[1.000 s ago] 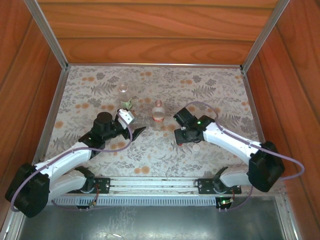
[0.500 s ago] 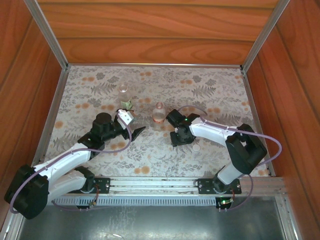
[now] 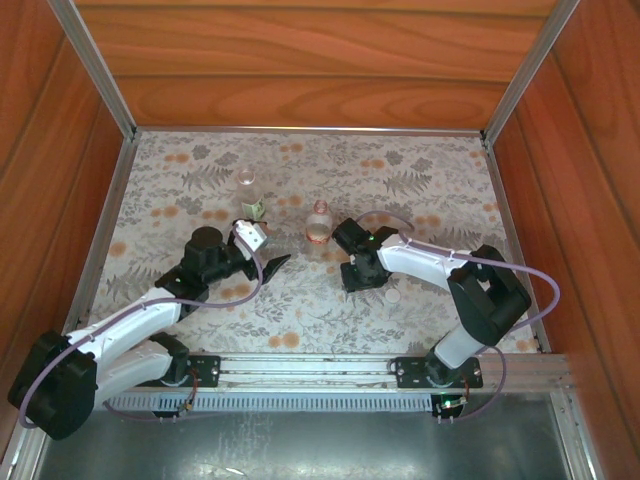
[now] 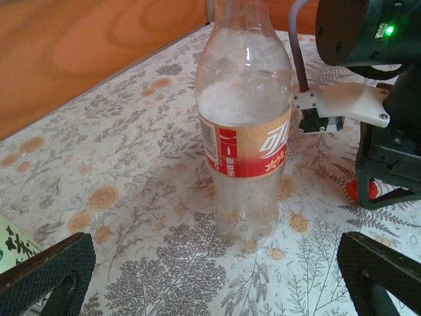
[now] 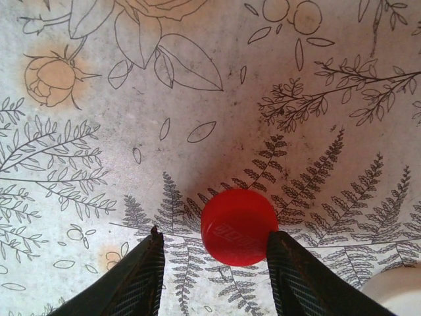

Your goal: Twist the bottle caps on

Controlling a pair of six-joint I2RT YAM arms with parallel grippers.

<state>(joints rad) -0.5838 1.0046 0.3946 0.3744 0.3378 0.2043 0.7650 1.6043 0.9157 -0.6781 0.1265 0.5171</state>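
Red cap point(image 5: 238, 227): lies flat on the desk point(image 3: 420, 170), just in front of the red-label bottle, not yet lifted.
Right claw point(image 5: 217, 263): lowered over the red cap, jaws partly apart and straddling it; one finger is against the rim and a gap shows at the other. Not clamped on it.
White cap point(image 3: 393, 296): on the desk just beside the right claw, untouched.
Red-label bottle point(image 4: 245, 125): upright near the middle of the desk, neck bare, mostly empty by the look of it.
Green-label bottle point(image 3: 248, 190): upright, farther back on the left, also uncapped.
Left claw point(image 3: 268, 250): spread wide and holding nothing, pointed at the red-label bottle but short of it.
Hazard, cap: with contact on one side only, the cap may skid or tip out of the jaws.
Hazard, bottle: light and unheld, so it may topple or spin under the cap.
Hazard, thread: a cap gripped askew would likely cross-thread.
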